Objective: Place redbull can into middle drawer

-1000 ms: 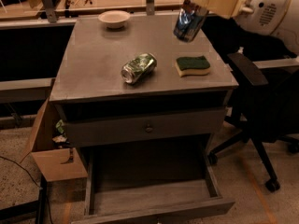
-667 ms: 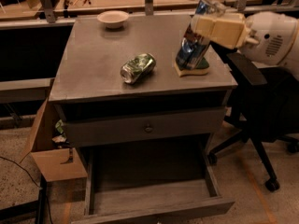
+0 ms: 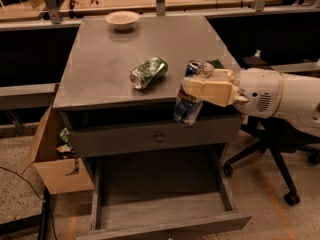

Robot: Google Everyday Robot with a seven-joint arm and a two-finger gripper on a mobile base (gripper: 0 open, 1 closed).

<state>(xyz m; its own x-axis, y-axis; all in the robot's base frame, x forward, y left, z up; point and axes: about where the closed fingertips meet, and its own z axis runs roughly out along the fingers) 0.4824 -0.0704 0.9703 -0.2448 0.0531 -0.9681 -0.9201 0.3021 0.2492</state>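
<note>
Beige tool (image 3: 191, 90) clasping redbull can (image 3: 187, 111), above drawer (image 3: 160, 210)

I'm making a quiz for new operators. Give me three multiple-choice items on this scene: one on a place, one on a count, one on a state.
1. Where is the Red Bull can? A) beside the bowl B) held in the end effector C) on the floor
2. How many drink cans show? A) one B) two C) three
3. The lowest drawer is: A) shut B) pulled out C) removed

Answers:
1 B: the end effector is clamped on it, in front of the cabinet.
2 B: that can plus the dented green can.
3 B: its bare floor shows.
</note>
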